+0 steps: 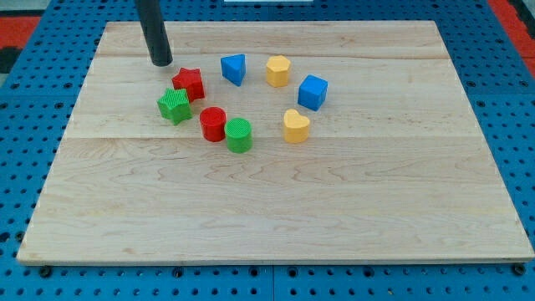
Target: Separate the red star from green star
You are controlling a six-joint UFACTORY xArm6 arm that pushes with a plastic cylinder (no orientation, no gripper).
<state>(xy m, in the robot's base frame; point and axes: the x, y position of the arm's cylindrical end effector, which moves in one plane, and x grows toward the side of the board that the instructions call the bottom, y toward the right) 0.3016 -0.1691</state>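
Here, the single camera view looks down at an angle on a pale wooden board (276, 201) that rests on a blue pegboard surface (25, 150). A straight dark rod (153, 29) comes down from the view's top, left of centre. My tip (161, 63) is the plain end of that rod, with no jaws and nothing held; it meets the board near the upper left part of the block cluster.

The red star (190, 83) lies just below and to the view's right of my tip, near it, though whether the two touch cannot be told. The green star (174, 105) sits directly below-left of the red star, so close that the two appear to be touching at their edges.

The remaining blocks form a loose ring toward the view's right. A red cylinder (212, 124) stands to the right of the green star, and a green cylinder (239, 135) stands just beside it, seemingly in contact. Along the ring's top are a blue triangular block (235, 68) and a yellow block (278, 71) of roughly hexagonal shape. A blue cube (313, 92) sits at the ring's right, and a yellow heart (295, 125) lies below it.
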